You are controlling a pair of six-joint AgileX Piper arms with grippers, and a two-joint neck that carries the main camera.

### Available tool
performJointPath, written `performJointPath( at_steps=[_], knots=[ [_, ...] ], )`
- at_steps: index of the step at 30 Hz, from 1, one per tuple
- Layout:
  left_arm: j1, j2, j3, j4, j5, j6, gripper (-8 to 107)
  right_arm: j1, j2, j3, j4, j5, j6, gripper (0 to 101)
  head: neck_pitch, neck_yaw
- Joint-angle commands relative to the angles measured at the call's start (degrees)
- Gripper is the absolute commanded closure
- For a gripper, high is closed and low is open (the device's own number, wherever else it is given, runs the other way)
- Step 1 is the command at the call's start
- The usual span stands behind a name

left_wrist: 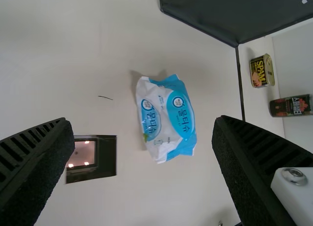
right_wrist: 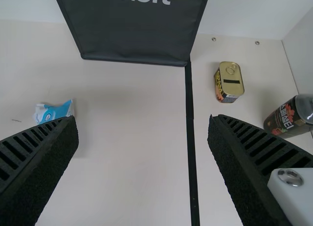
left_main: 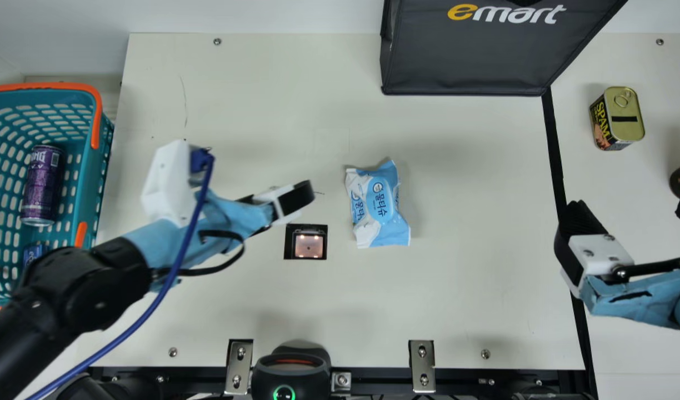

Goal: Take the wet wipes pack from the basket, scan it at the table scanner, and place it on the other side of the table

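The blue-and-white wet wipes pack [left_main: 378, 204] lies on the table, a little right of the square scanner window [left_main: 309, 242]. My left gripper [left_main: 300, 199] is above the table just left of the pack, apart from it. In the left wrist view the pack [left_wrist: 167, 118] shows between the spread fingers of my left gripper [left_wrist: 143, 122], which holds nothing. My right gripper [left_main: 630, 212] stands open and empty over the black line at the right; in the right wrist view the pack [right_wrist: 53, 111] is partly behind one finger of that gripper [right_wrist: 142, 121].
A teal basket [left_main: 87, 183] with a purple can [left_main: 43, 183] stands at the far left. A dark bag [left_main: 473, 53] is at the back. Beyond the black line [left_main: 555, 150] are a rectangular tin [left_main: 618, 118] and a dark can [right_wrist: 292, 116].
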Motion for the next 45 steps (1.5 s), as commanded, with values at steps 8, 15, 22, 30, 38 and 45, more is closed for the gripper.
performJointPath(
  at_steps=[8,15,22,30,38,45],
  knots=[
    [12.22,-9.33,0.21,-0.53,13.39,17.15,9,0.00,0.00,0.00,0.00,0.00,0.00,6,-1.66,0.09],
    [19.51,-14.69,-1.29,4.60,21.74,22.28,9,0.00,0.00,0.00,0.00,0.00,0.00,6,-1.66,0.09],
    [24.30,-18.92,-4.41,9.68,29.05,24.23,9,0.00,0.00,0.00,0.00,0.00,0.00,6,-1.66,0.09],
    [26.47,-20.79,-7.63,13.43,33.28,23.97,9,0.00,0.00,0.00,0.00,0.00,0.00,6,-1.66,0.09],
    [26.77,-20.79,-8.11,14.53,33.93,23.97,9,0.00,0.00,0.00,0.00,0.00,0.00,6,-1.66,0.09],
    [26.77,-20.79,-8.11,14.53,34.03,23.97,9,1.29,0.79,-0.47,-0.66,0.04,0.56,6,-1.66,0.09]
  ],
)
